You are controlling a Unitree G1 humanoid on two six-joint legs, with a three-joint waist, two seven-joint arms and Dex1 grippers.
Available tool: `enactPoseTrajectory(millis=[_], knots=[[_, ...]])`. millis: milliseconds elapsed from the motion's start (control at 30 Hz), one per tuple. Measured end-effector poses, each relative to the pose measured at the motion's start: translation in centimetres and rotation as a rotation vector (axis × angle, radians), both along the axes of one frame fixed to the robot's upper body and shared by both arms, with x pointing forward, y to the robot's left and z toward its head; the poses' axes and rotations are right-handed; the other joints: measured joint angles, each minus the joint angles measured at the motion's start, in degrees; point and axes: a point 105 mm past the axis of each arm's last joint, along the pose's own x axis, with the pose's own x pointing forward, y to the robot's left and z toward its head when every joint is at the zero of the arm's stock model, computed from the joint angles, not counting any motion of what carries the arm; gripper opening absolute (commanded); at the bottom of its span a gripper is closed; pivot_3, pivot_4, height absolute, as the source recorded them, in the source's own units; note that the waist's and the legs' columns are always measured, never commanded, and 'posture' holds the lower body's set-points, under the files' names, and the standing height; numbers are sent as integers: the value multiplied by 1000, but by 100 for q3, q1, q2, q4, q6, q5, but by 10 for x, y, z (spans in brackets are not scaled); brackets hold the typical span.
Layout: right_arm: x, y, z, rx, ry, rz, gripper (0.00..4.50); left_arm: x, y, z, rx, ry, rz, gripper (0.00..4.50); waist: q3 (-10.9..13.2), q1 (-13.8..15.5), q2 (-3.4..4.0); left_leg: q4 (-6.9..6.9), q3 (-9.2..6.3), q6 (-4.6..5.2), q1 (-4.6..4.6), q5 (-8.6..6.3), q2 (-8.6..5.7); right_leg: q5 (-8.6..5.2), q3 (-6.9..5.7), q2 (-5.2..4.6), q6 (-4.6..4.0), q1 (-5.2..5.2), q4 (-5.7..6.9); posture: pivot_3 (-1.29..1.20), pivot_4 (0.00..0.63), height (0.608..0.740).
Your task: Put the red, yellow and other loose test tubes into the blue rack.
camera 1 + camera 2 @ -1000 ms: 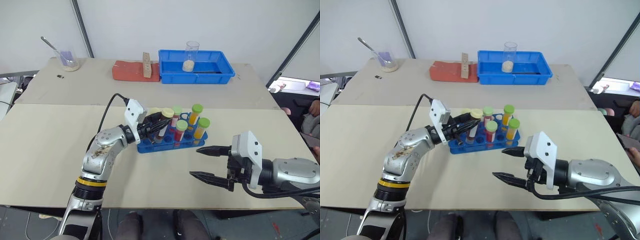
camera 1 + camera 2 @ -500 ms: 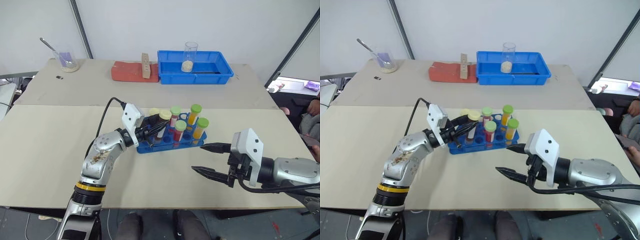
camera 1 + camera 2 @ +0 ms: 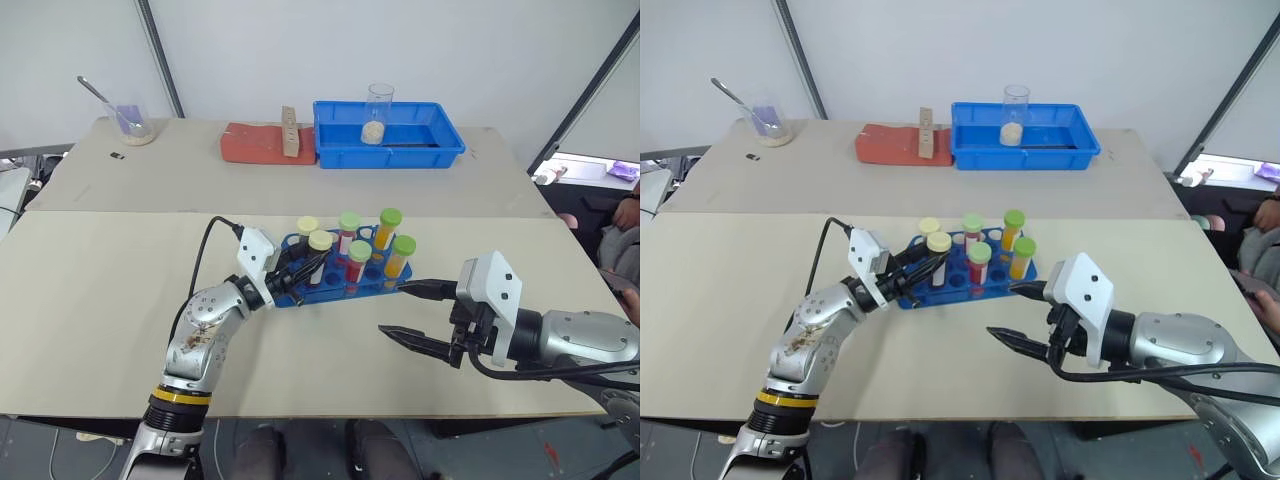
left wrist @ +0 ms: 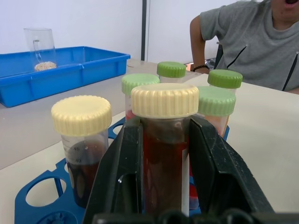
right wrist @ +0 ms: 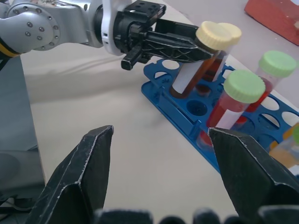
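Observation:
The blue rack point(image 3: 296, 297) stands mid-table and holds several capped tubes, green-capped ones point(image 3: 391, 217) among them, plus a cream-capped one point(image 4: 81, 116). My left gripper point(image 3: 305, 268) is shut on a tube of dark red liquid with a cream cap point(image 3: 320, 241). That tube point(image 5: 196, 60) leans, its lower end at a hole in the rack's near-left part point(image 5: 163, 100). The left wrist view shows both fingers point(image 4: 119, 168) clamped on its sides. My right gripper point(image 3: 395, 308) hangs open just off the rack's near-right corner, holding nothing.
A blue bin point(image 3: 440, 140) with a glass beaker point(image 3: 378, 113) sits at the back, beside a red block point(image 3: 255, 142) with a wooden piece. A cup with a spoon point(image 3: 130, 120) is at the far left. A person sits off the table's right side point(image 4: 252, 42).
My left gripper has sunk and drawn slightly left with the cream-capped tube, bringing it lower at the rack. The right gripper has stayed put and open.

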Motion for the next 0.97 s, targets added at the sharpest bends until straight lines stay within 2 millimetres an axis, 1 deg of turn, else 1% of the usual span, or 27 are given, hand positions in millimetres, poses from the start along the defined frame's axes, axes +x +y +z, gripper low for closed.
enactPoseTrajectory(millis=[33, 167, 200, 333, 400, 500, 567, 633, 700, 800, 867, 967], knots=[[1, -1, 0, 0, 0, -4, 3658, -1, 2, -2, 12, 4, -2, 2341, 0, -2, 0, -1, 0, 0, 1, 0, 0, 0, 0, 0, 0, 0, 0, 0, 150, 740], [5, -3, 0, -6, -7, -20, 3658, -4, 12, -16, 63, 43, 14, 4247, 0, 2, 0, -1, 0, 0, -2, 0, 0, -1, -1, -1, -1, -4, -1, 0, 150, 740], [6, -3, 2, -6, -12, -20, 3658, -5, 14, -18, 75, 46, 15, 4384, 0, 2, 0, -1, 0, 0, -4, 0, 1, -1, -1, -1, -1, -5, -2, 0, 150, 740], [10, -5, 4, -5, -18, -28, 3658, -16, 27, -18, 160, 33, 6, 4384, 0, 2, 0, -8, 2, -1, -2, -1, 3, -3, -2, -4, -4, -7, -4, 0, 150, 740], [12, -8, 3, -18, -11, -27, 3658, -22, 42, -20, 235, 55, 9, 4384, 1, -4, 0, -11, 5, -1, -3, -1, 6, -6, -4, -4, -8, -14, -4, 0, 150, 740], [14, -15, 1, -59, 0, -19, 3658, -30, 67, -15, 347, 87, 25, 4384, 1, -4, 1, -16, 7, -1, -3, -1, 9, -9, -8, -6, -15, -23, -3, 0, 150, 740], [18, -23, 2, -85, -13, -6, 3658, -36, 84, -9, 432, 101, 39, 4384, 2, -1, 2, -18, 10, -1, -7, -1, 9, -10, -8, -11, -16, -33, -3, 0, 150, 740], [22, -32, 6, -111, -40, 4, 3658, -40, 98, 2, 490, 74, 75, 4384, 2, 2, 3, -20, 18, -2, -14, -1, 7, -11, -8, -20, -16, -46, -3, 0, 150, 740], [24, -41, 7, -145, -55, 18, 3658, -43, 106, 10, 517, 57, 103, 4384, 2, 20, 3, -19, 20, -2, -28, -1, 6, -11, -9, -22, -16, -59, -3, 0, 150, 740], [28, -58, 12, -173, -53, 23, 3658, -48, 117, 14, 525, 76, 137, 4384, 2, 20, 3, -20, 24, -1, -45, -1, 6, -10, -9, -22, -15, -79, -3, 0, 150, 740], [29, -64, 15, -175, -53, 26, 3658, -51, 116, 16, 514, 81, 133, 4384, 2, 16, 3, -21, 25, -1, -46, -1, 7, -10, -9, -20, -16, -81, -1, 0, 150, 740], [29, -64, 16, -175, -54, 45, 3658, -56, 111, 15, 508, 92, 113, 4384, 2, 13, 3, -25, 25, -1, -44, -1, 8, -11, -9, -17, -17, -85, 5, 0, 150, 740]])
